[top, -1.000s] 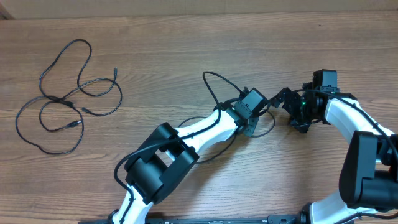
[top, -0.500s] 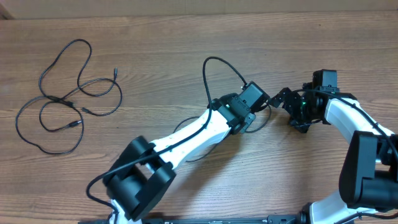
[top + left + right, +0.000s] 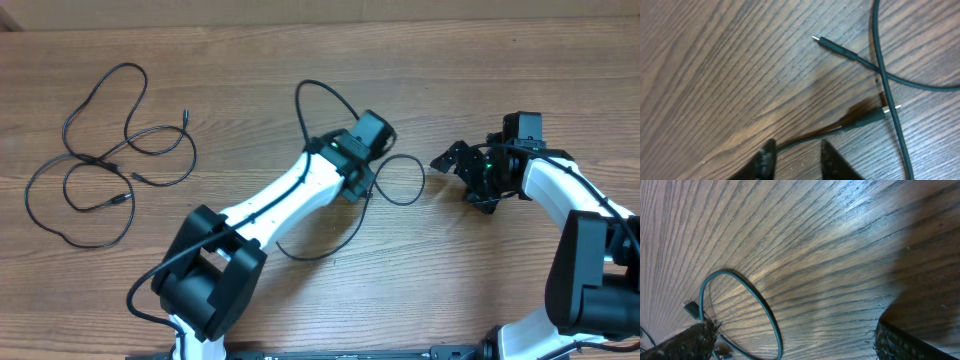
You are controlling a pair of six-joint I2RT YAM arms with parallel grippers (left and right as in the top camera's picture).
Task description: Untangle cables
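Sprawling over the left side of the brown wood-grain table (image 3: 250,60) in the overhead view, a loose tangle of thin black cables (image 3: 92,159) is lying well apart from both arms. The white-and-black left arm (image 3: 290,190) is reaching toward the middle. A separate thin black looped cord (image 3: 421,178) is resting on the wood just beside its wrist, between it and the white-and-black right arm (image 3: 545,185)

In the left wrist view, the left gripper (image 3: 796,159) is standing released, its two dark fingertips apart with bare wood showing between them. A cord end with a silver-tipped plug (image 3: 875,116) is trailing toward that gap, and nothing is gripping it. A second small plug (image 3: 832,45) is lying farther off, its lead crossing a long curved cord (image 3: 876,30)

In the right wrist view, the right gripper (image 3: 792,340) is gaping wide and holding nothing. The looped cord (image 3: 762,307) is lying on the table near one of its fingertips
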